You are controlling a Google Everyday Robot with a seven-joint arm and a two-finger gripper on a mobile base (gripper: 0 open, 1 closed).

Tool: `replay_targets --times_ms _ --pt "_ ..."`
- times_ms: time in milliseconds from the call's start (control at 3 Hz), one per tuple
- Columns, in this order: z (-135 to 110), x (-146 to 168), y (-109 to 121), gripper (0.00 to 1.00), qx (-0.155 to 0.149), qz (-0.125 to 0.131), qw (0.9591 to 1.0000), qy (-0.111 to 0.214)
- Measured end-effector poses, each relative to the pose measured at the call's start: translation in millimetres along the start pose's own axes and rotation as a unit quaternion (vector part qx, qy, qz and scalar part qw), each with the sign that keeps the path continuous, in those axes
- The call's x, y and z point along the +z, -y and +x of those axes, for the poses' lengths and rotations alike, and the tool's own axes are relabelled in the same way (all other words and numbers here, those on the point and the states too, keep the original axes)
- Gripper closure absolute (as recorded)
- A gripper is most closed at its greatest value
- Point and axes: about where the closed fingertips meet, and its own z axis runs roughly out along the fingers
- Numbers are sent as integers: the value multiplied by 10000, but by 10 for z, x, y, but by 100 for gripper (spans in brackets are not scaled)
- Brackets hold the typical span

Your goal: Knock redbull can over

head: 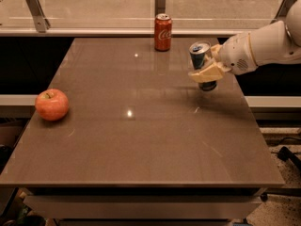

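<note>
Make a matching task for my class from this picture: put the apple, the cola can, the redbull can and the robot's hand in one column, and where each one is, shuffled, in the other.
Column one
1. apple
2. cola can
3. redbull can
4. hand

Column two
a. upright at the far edge of the table
b. reaching in from the right, at the redbull can
c. near the left edge
d. leaning, on the right part

Pairs: 1-c, 2-a, 3-d, 4-b

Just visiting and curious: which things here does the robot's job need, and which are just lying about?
Job: redbull can, tilted; gripper clasped round it, at the table's right side.
Lying about: red cola can, apple.
</note>
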Motion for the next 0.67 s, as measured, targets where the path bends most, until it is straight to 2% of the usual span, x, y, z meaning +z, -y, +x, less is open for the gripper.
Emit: replay_targets --times_ms 333,667 --pt "-4 -40 89 100 -9 96 9990 -438" --pt "51 -62 165 100 46 162 9955 -931"
